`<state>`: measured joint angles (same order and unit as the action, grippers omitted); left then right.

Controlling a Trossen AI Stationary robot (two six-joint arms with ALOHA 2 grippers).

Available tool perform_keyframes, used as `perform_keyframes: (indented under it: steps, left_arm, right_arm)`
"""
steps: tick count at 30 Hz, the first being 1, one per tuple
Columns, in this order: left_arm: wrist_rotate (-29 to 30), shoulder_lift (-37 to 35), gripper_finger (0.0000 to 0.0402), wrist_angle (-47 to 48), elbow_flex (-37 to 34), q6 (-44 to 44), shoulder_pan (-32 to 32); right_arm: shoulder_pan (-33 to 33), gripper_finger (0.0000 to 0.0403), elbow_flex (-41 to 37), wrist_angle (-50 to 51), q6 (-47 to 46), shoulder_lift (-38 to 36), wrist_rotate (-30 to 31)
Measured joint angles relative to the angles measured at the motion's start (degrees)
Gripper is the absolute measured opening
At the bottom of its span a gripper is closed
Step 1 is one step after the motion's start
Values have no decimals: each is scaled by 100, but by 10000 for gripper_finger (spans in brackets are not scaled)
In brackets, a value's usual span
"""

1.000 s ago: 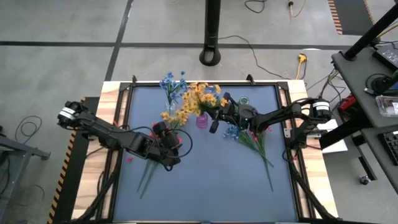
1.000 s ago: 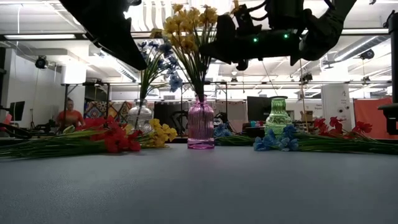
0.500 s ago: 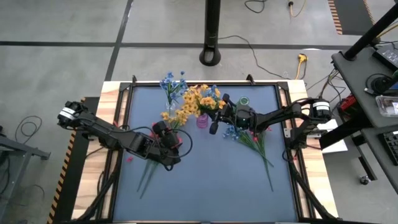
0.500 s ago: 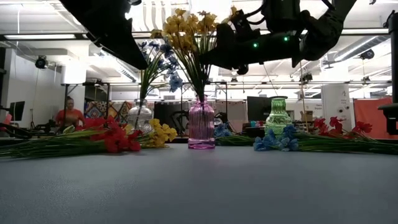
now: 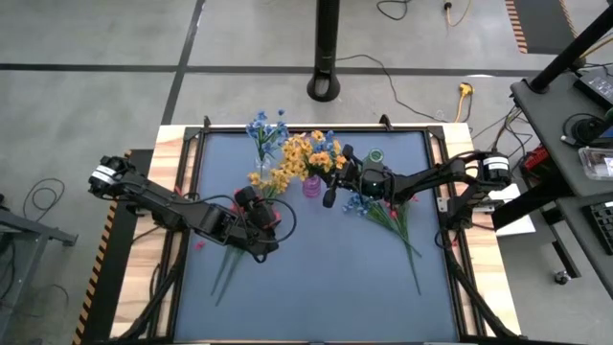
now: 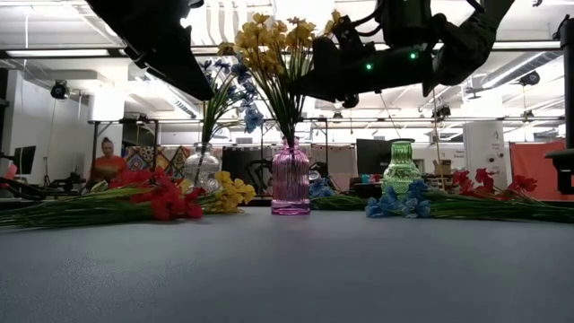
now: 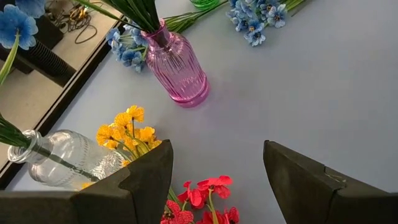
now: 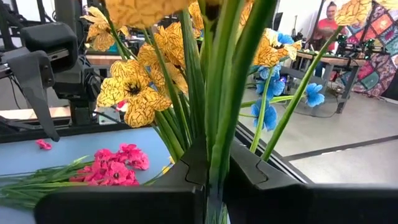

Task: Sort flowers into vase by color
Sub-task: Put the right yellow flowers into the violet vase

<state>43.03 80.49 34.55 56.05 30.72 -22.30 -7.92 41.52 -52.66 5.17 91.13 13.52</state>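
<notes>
right gripper (image 8: 211, 180): pressed together on green stems of the yellow sprigs (image 5: 311, 153), above the pink vase (image 5: 312, 185) at table centre, stems run down into its neck
left gripper (image 7: 214, 180): fingers spread, holds nothing, hovers over red flowers (image 5: 251, 203) on left side of table
loose flowers: yellow bunch (image 6: 229, 191) lying by the reds; blue (image 5: 359, 203) + red mix lying right of the pink vase
other vases: clear one (image 6: 203, 167) has blue sprigs in it, green one (image 6: 401, 168) looks empty
handling (judgement): sprigs light, thin stems prob springy + a bit slick, heads soft, snag easily
where to grab: mid-stem below blossoms, clear of leaves, not the heads
vases: prob glass, narrow base, tip risk if stem drags
writing/labels: none legible
</notes>
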Motion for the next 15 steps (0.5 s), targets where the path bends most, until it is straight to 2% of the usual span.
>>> perform_keyframes:
  steps: [6,15]
  left_arm:
    - [0,0,233,0,0,31,1]
    - [0,0,233,0,0,90,0]
  right_arm:
    - [0,48,-8,262,-7,14,14]
    - [17,159,-17,690,-120,-2,12]
